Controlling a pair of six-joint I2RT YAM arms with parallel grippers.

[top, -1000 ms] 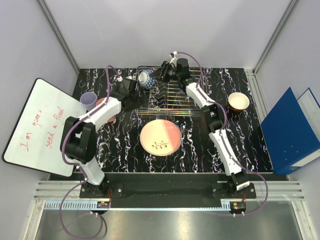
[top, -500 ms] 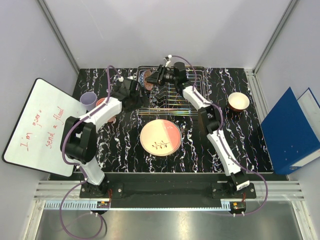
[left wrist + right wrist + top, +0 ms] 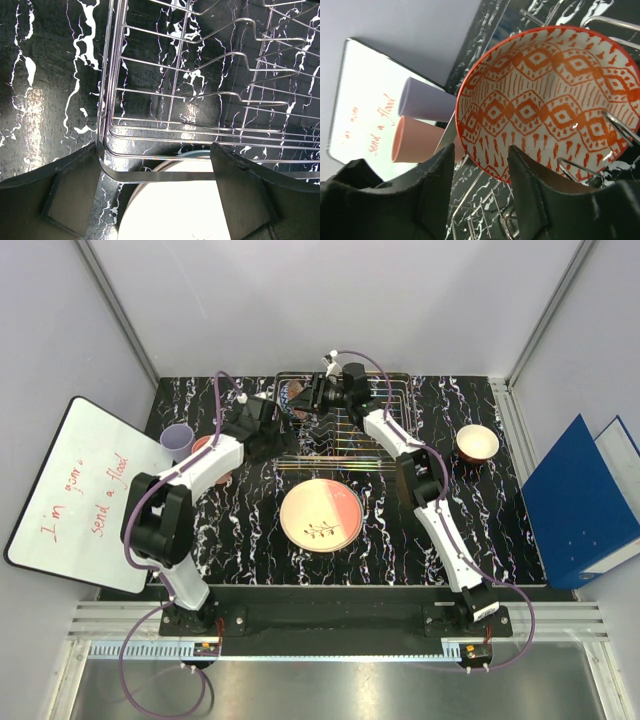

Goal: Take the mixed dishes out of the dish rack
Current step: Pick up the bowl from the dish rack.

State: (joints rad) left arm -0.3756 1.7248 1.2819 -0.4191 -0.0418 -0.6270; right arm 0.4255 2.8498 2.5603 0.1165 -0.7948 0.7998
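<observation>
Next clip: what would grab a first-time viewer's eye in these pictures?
The red patterned bowl fills the right wrist view, standing among the wires of the dish rack with the open right gripper at its rim. From above, a cream-and-pink plate lies flat on the black marbled table in front of the rack, and a whiteboard with red handwriting sits at the left.

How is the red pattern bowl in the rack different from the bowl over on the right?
The small bowl with the orange-red diamond pattern is decorated inside; the small reddish-brown bowl on the right is plain cream inside. The patterned one stands on edge among tines of the silver wire rack; the plain one sits flat, opening up. Both are small and round.
</observation>
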